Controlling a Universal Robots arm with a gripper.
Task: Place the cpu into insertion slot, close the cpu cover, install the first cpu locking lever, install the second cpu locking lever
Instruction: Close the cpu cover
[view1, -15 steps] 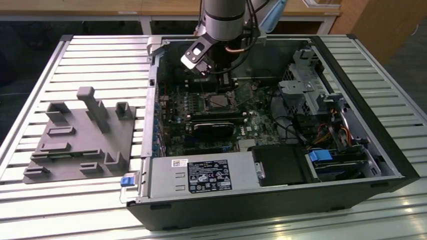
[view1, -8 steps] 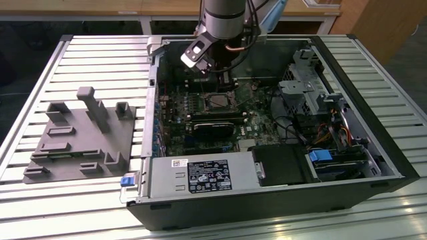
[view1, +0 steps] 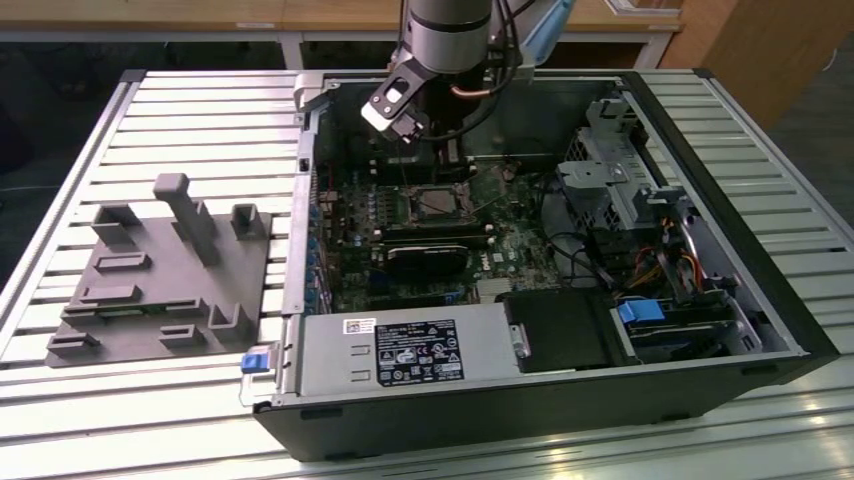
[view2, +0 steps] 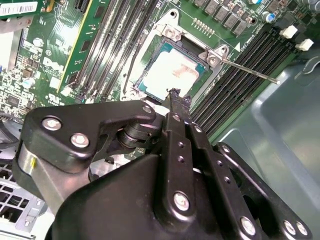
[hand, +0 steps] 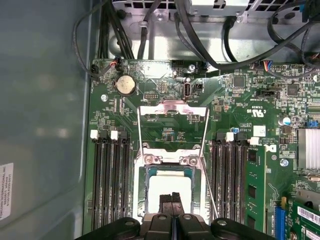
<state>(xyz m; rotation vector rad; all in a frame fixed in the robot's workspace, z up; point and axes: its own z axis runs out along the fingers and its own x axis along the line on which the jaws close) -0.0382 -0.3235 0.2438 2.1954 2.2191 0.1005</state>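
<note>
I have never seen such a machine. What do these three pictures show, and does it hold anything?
A robot arm works inside an open computer case on a slatted table. The exterior view looks from outside; both wrist views come from cameras on the arm, looking at the green board. The claw is shut and holds nothing; it is over the cpu, which lies in its slot. The cover stands open. A grey fixture lies beside the case.
</note>
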